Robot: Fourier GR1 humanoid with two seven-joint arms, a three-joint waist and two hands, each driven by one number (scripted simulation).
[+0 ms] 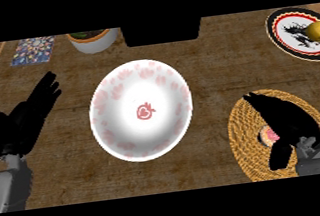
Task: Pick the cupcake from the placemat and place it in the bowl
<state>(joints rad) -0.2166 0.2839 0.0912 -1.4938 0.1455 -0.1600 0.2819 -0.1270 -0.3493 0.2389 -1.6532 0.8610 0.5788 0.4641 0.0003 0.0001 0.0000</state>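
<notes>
Right hand: low over the placemat, fingers stretched wide across the cupcake, not closed on it.
Cupcake: on the placemat, mostly hidden under my palm, only a pink edge showing.
Bowl: middle of the bench, left of the placemat, nothing in it.
Left hand: resting open at the left edge.
Risk: closing half-blind could squash the frosting or tip the cupcake; catching the weave would drag the placemat.

Cupcake: pink-and-cream top, only partly visible, resting on round woven placemat, counter right. Bowl: white, pink floral pattern, upright, counter centre, beside placemat.
</notes>
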